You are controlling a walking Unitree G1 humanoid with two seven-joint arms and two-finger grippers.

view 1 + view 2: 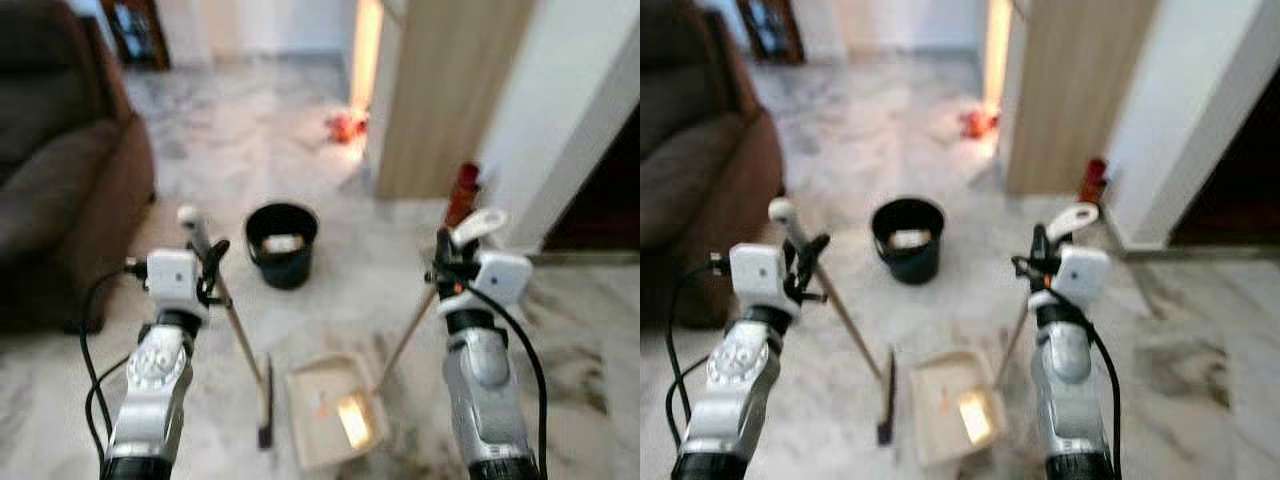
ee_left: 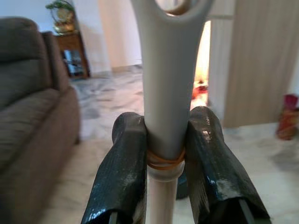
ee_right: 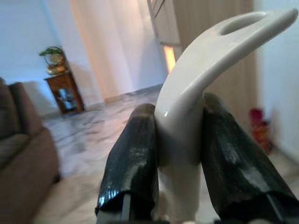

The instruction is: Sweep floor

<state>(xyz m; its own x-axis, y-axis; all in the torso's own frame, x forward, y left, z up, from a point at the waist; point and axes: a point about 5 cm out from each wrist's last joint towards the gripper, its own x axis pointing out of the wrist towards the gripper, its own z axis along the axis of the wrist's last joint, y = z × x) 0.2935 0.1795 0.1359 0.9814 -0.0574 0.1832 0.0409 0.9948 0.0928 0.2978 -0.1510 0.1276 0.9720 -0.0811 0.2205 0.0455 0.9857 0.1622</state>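
1. Left gripper (image 1: 207, 262) is up at chest height on the robot's left, its fingers (image 2: 122, 172) pinched on the white grip at the top of the broom handle (image 1: 232, 320).
2. The wrist view confirms it: both black fingers press the grip from either side, an orange band wrapped round the handle right between them.
3. The handle slants down and toward the middle, and the broom head (image 1: 264, 398) sits on the marble floor (image 1: 400, 270), just beside the dustpan.
4. Right gripper (image 1: 447, 262) is up on the robot's right, fingers (image 3: 133, 163) clamped on the curved white grip of the dustpan handle (image 1: 408, 335).
5. That handle runs down and inward to the dustpan (image 1: 325, 405), which lies flat on the floor between the two arms, with a small orange speck and a bright patch of light on its tray.
6. Beyond the dustpan stands a black bucket (image 1: 281, 244), upright, something pale inside it.
7. Brown sofa (image 1: 60, 170) along the left side; a wooden panel (image 1: 445, 90) and a white wall on the right.
8. A red object (image 1: 464, 192) stands by the foot of the wall, behind the right gripper; another reddish, blurred item (image 1: 346, 125) lies farther down the floor.
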